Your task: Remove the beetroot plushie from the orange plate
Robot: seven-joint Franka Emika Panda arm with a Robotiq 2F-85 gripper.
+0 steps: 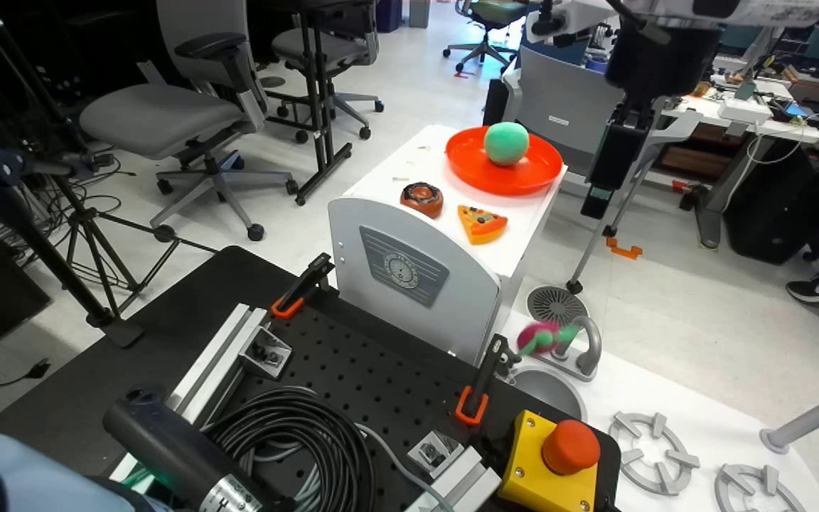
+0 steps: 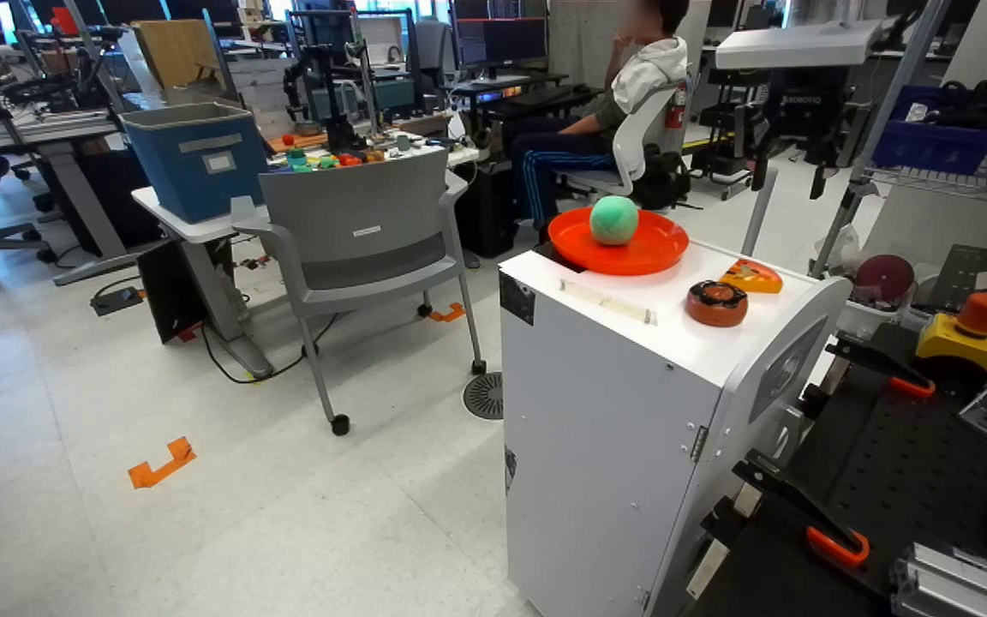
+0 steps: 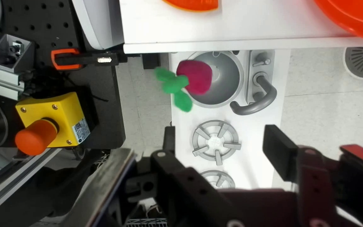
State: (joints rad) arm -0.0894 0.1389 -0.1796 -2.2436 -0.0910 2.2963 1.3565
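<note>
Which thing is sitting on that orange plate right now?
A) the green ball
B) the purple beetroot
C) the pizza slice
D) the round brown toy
A: both exterior views show the green ball on the orange plate, while the beetroot plushie is off it, partly in front of the sink in the wrist view.

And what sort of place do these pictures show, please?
Most likely a robotics lab: in view are a robot gripper, a yellow emergency-stop box and a grey office chair.
</note>
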